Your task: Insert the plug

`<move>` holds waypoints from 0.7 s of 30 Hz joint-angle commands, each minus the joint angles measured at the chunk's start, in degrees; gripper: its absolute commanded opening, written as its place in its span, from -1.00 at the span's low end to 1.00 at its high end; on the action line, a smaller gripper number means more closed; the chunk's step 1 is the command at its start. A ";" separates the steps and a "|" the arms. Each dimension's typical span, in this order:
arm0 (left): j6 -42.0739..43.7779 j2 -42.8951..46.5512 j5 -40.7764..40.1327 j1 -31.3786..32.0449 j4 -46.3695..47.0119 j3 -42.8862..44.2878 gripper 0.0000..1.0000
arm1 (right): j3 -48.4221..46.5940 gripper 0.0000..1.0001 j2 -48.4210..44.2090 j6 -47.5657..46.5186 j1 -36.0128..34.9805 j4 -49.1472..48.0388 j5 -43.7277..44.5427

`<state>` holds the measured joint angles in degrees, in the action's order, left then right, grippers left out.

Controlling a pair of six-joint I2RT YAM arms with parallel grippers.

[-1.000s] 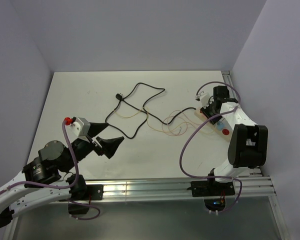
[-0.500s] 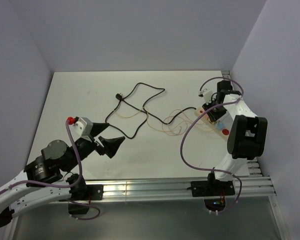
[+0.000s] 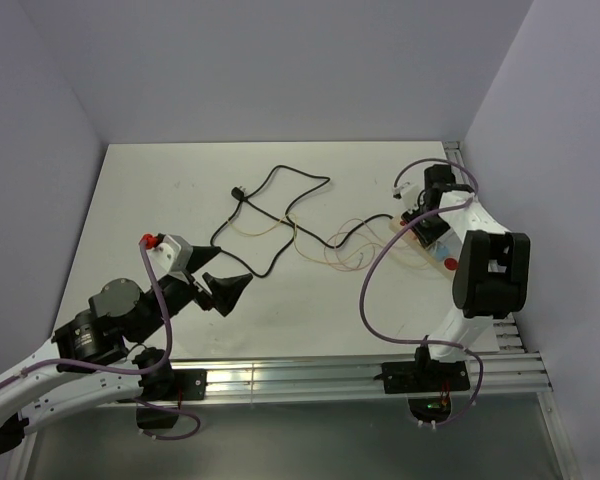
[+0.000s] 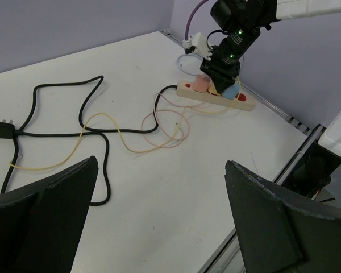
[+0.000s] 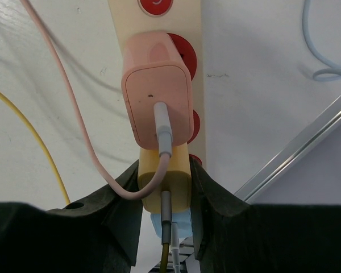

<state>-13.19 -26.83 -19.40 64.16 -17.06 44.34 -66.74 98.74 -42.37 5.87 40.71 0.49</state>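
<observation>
Gripping the yellow plug [image 5: 179, 170] at the strip [image 5: 128, 20], 3 o'clock, right gripper [image 5: 166, 193] is narrow; left gripper [image 4: 159, 170] gapes wide.

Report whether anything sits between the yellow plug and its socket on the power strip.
Nothing visible does. The right claw grips the yellow plug at the power strip, between the pink plug and the blue plug. Whether it is fully seated cannot be told.

You can't tell how deep the yellow plug [image 5: 182, 176] sits: fingers [image 5: 120, 196] of the right gripper [image 5: 165, 199] cover its sides (blue plug [image 5: 183, 223] mostly hidden behind), and the power strip [image 5: 125, 23] runs off-frame.
</observation>
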 commanded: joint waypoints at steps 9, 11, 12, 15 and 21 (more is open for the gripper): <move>0.80 -1.21 -0.99 0.09 1.50 0.05 0.99 | -4.45 -1.00 18.59 3.52 1.34 -2.12 26.49; 0.80 -1.56 -0.99 0.09 1.68 0.05 0.99 | -5.94 -1.00 19.64 4.04 0.72 -0.90 27.10; 0.71 -1.73 -0.73 0.09 1.59 0.13 0.99 | -6.21 -1.00 19.82 4.40 0.81 -0.89 27.54; 0.54 -2.35 -0.73 0.00 1.42 0.22 0.99 | -4.98 -1.00 17.47 4.22 -0.15 -3.51 26.33; 0.53 -1.47 -1.17 0.00 1.59 0.05 0.99 | -8.49 -1.00 14.38 6.59 0.55 -0.02 17.71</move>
<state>-13.19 -28.77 -19.84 64.16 -17.08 44.25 -76.53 107.90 -36.80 1.43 49.45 13.23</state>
